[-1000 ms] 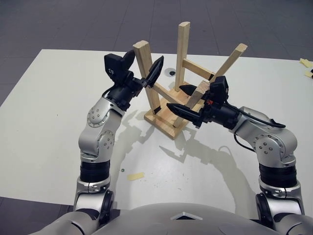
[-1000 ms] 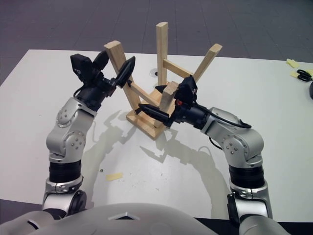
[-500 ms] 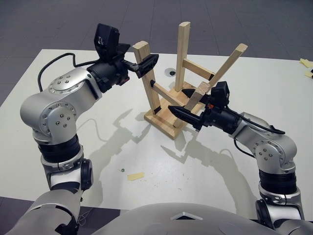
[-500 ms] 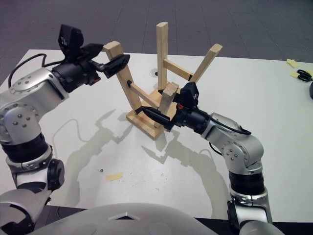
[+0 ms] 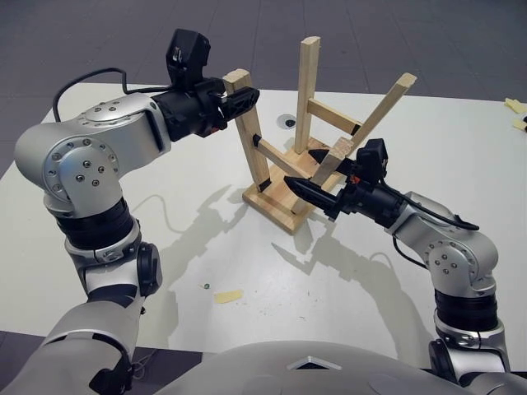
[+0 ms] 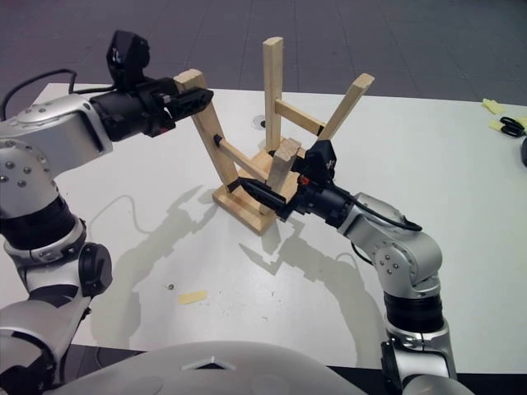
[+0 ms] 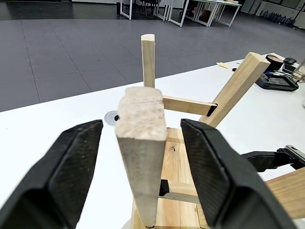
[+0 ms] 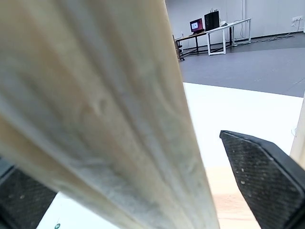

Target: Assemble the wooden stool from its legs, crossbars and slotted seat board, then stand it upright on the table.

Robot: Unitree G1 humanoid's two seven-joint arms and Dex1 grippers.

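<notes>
The assembled stool [image 5: 284, 200] stands inverted mid-bench [image 5: 461, 132]; only uprighting seems left. The left gripper [image 5: 239, 104] straddles the left leg [image 5: 254, 144], fingers closing; the right gripper [image 5: 306, 169] brackets the near leg [image 5: 331, 160], apparently unclenched. Next, both should clench and flip it.

You'll find a strip of yellow tape [image 5: 228, 295] lying on the table [image 5: 99, 164] toward its near edge, with a small dark speck [image 5: 207, 286] just beside it. A round grommet [image 5: 286, 123] sits toward the far side. At the right edge lie tape scraps [image 6: 492, 105] and what look like black scissors [image 6: 512, 125]. Grey floor [image 5: 99, 41] lies beyond.
</notes>
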